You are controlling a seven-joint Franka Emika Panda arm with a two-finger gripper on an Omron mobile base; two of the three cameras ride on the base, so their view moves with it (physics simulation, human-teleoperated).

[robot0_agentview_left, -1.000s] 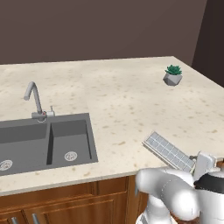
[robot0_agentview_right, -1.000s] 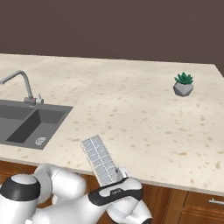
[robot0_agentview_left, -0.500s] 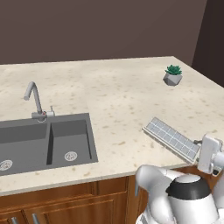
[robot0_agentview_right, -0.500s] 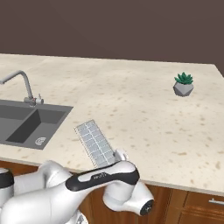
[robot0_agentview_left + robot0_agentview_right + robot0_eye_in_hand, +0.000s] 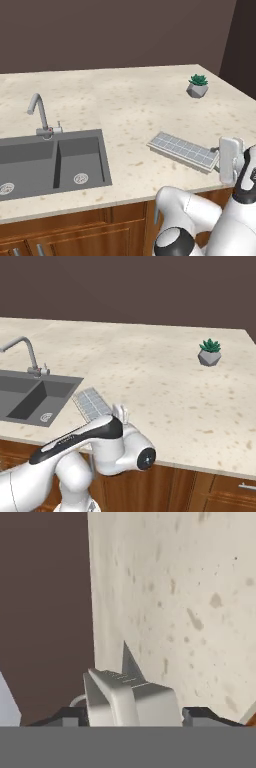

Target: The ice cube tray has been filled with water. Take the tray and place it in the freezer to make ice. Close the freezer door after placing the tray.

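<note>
The ice cube tray (image 5: 183,150) is a long white tray with pale blue-grey water in its cells. It lies at an angle near the counter's front edge, right of the sink. My gripper (image 5: 219,161) holds the tray's near right end, with my white hand just off the counter edge. In the right base view the tray (image 5: 91,403) sticks out to the left of my gripper (image 5: 121,415). In the hand view the tray's end (image 5: 131,693) fills the gap between my gripper's (image 5: 134,714) two dark fingertips. The freezer and the freezer door are out of view.
A dark double sink (image 5: 55,160) with a curved faucet (image 5: 40,113) takes up the counter's left part. A small potted plant (image 5: 198,86) stands at the far right. Wooden cabinets (image 5: 75,235) run below the speckled counter (image 5: 130,100), and a dark wall stands behind.
My arm has reached slightly farther in over the counter. The jaws have kept hold of the tray's end. The tray has shifted left and away from the front edge.
</note>
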